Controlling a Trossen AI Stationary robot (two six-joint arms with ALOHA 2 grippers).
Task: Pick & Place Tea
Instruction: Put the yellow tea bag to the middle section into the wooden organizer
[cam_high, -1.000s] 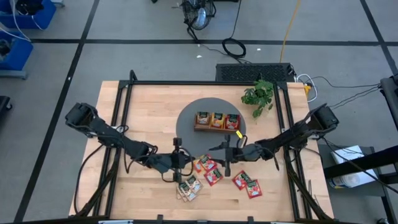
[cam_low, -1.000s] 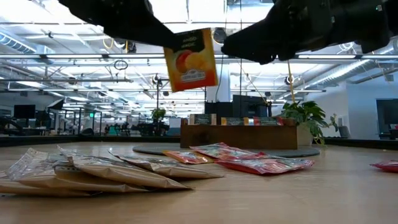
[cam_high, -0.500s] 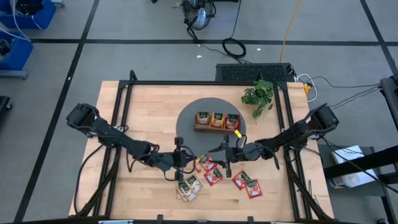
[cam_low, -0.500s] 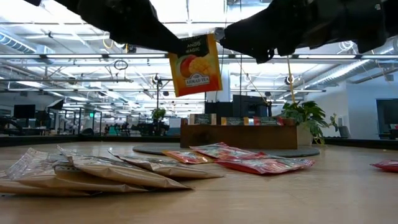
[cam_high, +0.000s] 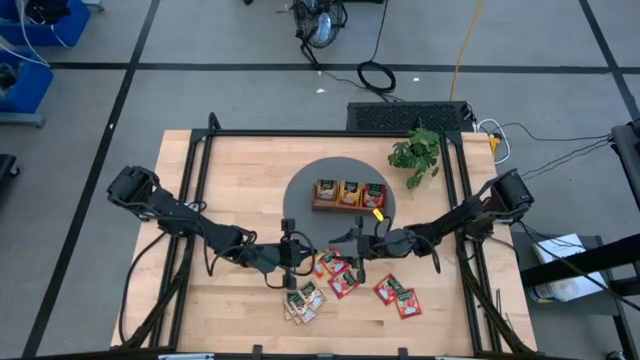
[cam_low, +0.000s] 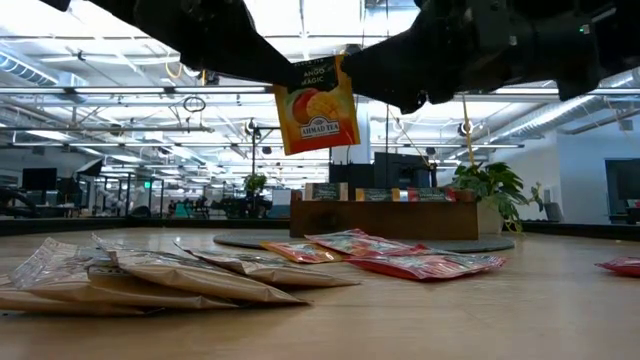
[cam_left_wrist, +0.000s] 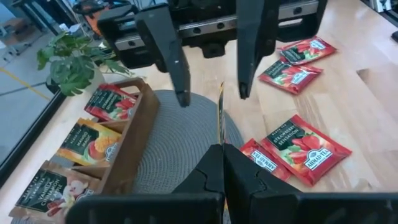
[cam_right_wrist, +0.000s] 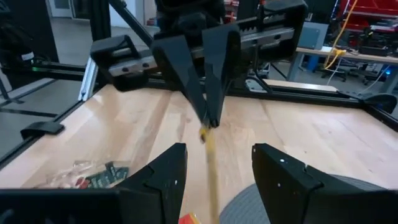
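The wooden table (cam_high: 240, 170) carries a round grey mat (cam_high: 300, 195) at its middle toward the far edge. On the mat stands a brown wooden tray (cam_high: 348, 205) with three compartments, each holding upright tea sachets. A green leafy plant (cam_high: 417, 153) sits near the far right corner of the table.

The left arm reaches in from the left edge and the right arm from the right edge; their ends meet above the middle of the table, toward the near edge.

The left pincer (cam_low: 300, 72) is clamped shut on the top edge of an orange tea sachet (cam_low: 316, 107), which hangs upright in the air above the table, between the two arms. The right pincer (cam_right_wrist: 214, 168) faces it with its fingers partly open, one on either side of the sachet's thin edge, not touching it as far as the right wrist view shows.

Loose tea sachets lie flat on the table: red sachets (cam_high: 338, 275) below the pincers, two more red ones (cam_high: 398, 296) toward the near right, and green-and-tan sachets (cam_high: 305, 300) close to the near edge.
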